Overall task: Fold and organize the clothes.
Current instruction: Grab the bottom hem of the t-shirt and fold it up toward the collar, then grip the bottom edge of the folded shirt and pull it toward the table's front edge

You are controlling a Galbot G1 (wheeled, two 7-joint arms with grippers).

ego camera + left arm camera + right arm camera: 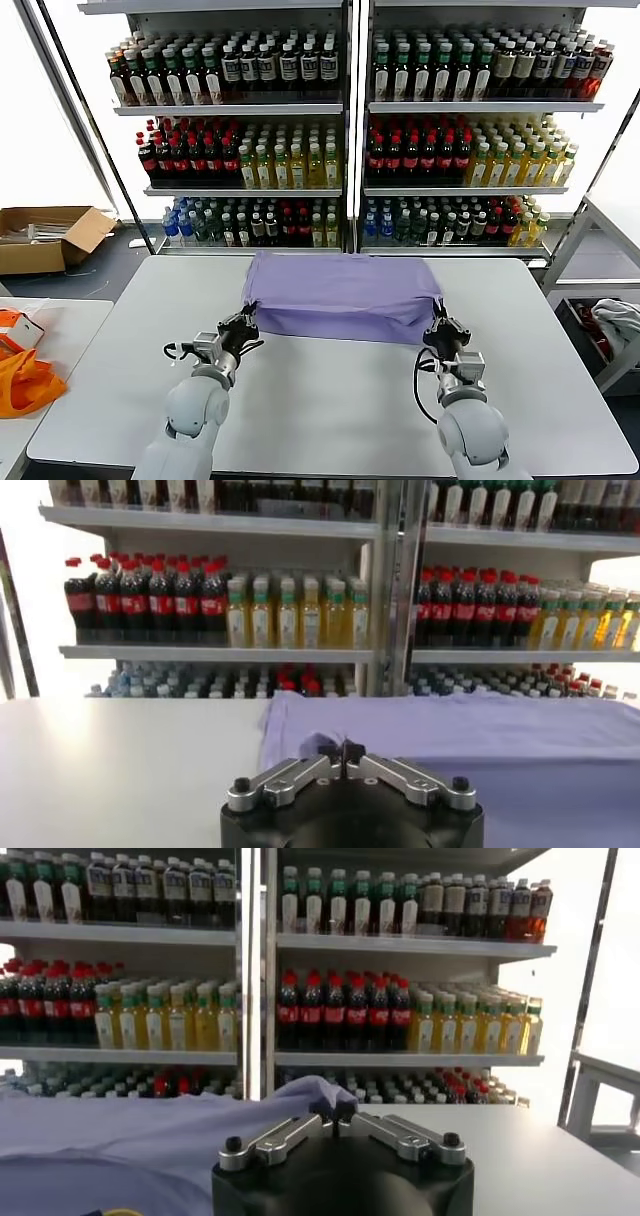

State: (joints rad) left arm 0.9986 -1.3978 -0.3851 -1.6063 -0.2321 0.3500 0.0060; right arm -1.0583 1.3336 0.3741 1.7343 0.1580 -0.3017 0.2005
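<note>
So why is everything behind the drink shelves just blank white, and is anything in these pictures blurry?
Head view: bright backlight washes out the background behind the shelves, while the lavender T-shirt throws a soft shadow on the table. Left wrist view: the left gripper is sharp, with the bottles slightly soft. Right wrist view: the right gripper is sharp; the background is blown white.

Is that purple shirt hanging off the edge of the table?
No, the lavender T-shirt lies folded wholly on the white table, with bare tabletop showing to its left, right and front in the head view.
</note>
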